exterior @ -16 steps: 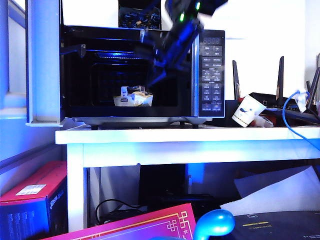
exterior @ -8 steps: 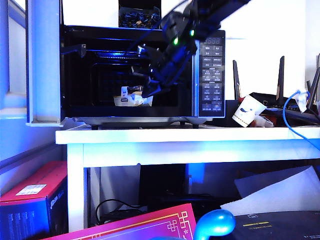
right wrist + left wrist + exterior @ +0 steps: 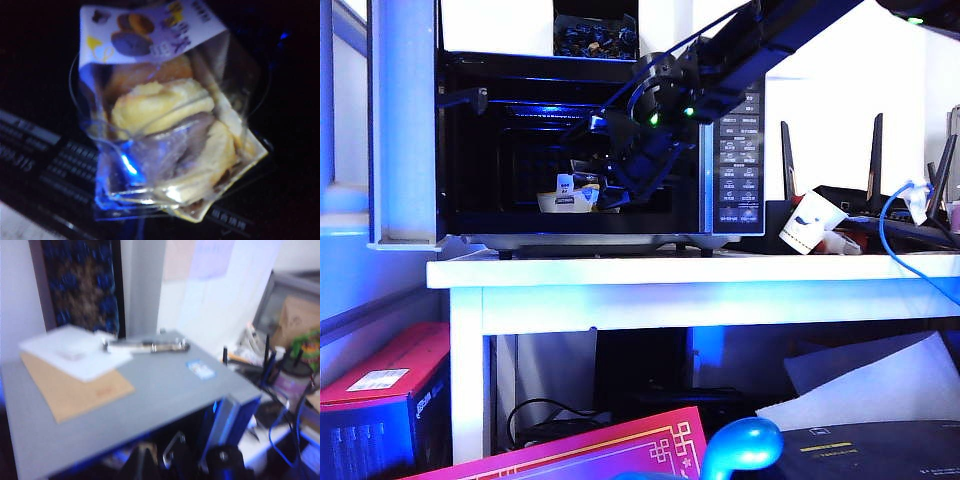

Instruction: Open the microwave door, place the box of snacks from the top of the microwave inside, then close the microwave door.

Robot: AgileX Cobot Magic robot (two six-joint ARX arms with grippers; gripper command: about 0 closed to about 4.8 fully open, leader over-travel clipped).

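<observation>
- Box of snacks [image 3: 572, 196] sits inside the microwave [image 3: 735, 215] cavity, on the floor at about 7 o'clock of the opening; door [image 3: 405, 125] stands swung wide at the 9 o'clock side.
- Right wrist view fills with the box [image 3: 167, 132]: clear thin plastic tub, pale buns in film, printed label at one end.
- Right gripper [image 3: 615, 195] is reaching into the cavity, tips just beside the box at its 3 o'clock; jaws not visible in its own view, reading is pressed together. Not holding the box.
- Left gripper [image 3: 180, 465] hangs above the microwave top, dark and blurred at frame edge; jaws read as pressed together, nothing in them.
- Handling judgement: box is light, thin-walled, flexes and crackles under squeeze; glossy film likely slippery; contents soft, crushable.
- Best hold: across the short sides at the stiffer rim, gentle pinch, not on the label flap or film.
- Remaining: door needs closing.
</observation>
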